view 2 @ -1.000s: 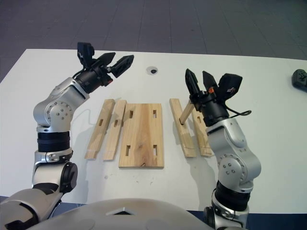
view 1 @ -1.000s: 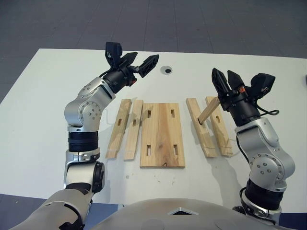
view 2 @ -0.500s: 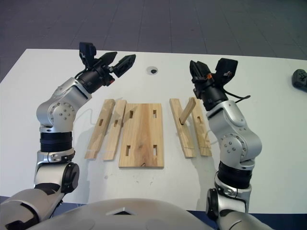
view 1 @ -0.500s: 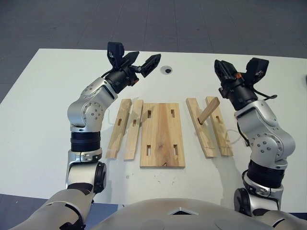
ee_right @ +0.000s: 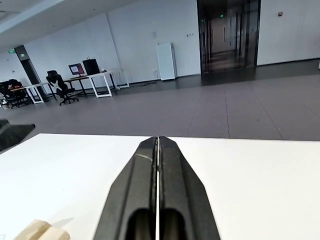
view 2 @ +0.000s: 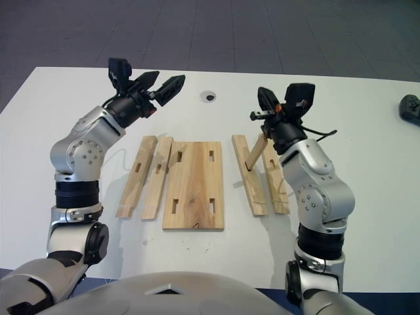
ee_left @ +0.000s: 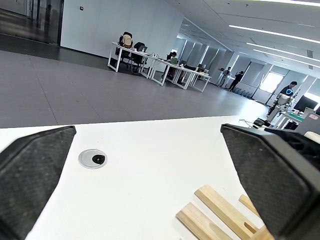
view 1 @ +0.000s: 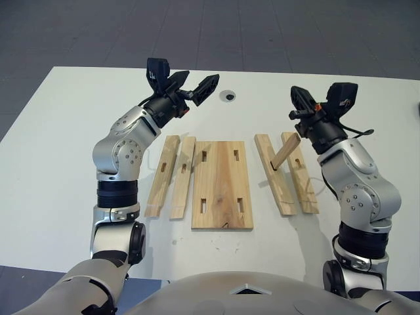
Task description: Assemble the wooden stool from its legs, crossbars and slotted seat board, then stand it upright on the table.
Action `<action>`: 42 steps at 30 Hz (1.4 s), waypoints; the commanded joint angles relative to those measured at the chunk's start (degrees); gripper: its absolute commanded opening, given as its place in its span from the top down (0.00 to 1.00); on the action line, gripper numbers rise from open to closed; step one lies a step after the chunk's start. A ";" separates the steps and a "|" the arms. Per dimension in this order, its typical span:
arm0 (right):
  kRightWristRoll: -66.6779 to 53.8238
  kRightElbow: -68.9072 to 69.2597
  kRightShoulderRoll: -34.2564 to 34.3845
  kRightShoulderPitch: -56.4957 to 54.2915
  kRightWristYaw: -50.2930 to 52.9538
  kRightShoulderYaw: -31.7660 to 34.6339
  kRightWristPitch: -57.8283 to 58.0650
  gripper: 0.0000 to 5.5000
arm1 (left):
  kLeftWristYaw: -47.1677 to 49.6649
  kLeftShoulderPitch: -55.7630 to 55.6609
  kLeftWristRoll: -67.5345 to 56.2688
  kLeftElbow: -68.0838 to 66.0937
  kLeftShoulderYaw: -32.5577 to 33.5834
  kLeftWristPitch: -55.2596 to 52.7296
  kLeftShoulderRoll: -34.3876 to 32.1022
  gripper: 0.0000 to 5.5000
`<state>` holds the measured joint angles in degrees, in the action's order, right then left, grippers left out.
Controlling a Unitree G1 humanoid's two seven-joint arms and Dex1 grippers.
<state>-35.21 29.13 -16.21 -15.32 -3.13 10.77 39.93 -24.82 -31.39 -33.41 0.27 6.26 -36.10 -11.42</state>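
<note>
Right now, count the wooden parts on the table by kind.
Seat board: 1
Long slotted pieces: 4
Short bar, tilted: 1
Total: 6

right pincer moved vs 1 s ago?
Yes. Against the leaning crossbar, which stayed put, the right pincer has twisted and shifted slightly away from the robot, and has shut.

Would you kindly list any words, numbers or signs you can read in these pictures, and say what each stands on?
None can be read.
No print on the seat board.
Too small to read: the green sign on the far wall.
Too blurred to read: the red label in the room behind.
</note>
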 commanded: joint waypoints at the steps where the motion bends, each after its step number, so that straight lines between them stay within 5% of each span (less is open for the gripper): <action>1: -0.56 1.75 0.04 -1.71 1.15 1.57 0.62 0.99 | 0.27 0.33 0.41 -0.16 0.07 0.38 0.40 0.02; 10: 4.17 -2.72 0.63 10.25 -0.51 -5.57 3.02 0.99 | 0.70 0.99 0.17 0.67 0.20 -0.12 0.80 0.02; 23: -6.72 2.76 3.14 1.32 0.84 6.91 -1.90 0.99 | 1.01 1.89 0.10 1.60 -0.73 -0.66 2.05 0.02; 34: -0.45 -7.74 2.04 13.78 -3.68 -2.51 -0.35 0.99 | 1.70 2.11 -0.59 2.13 -0.27 -1.01 2.60 0.02; 42: -4.42 -4.74 3.38 12.33 -5.53 2.56 -4.80 0.99 | 1.96 3.75 -0.87 3.50 -1.46 -1.69 3.64 0.02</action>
<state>-38.39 25.22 -14.07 -5.53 -8.86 12.39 34.32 -23.17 -28.64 -33.97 2.71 5.64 -36.83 -8.11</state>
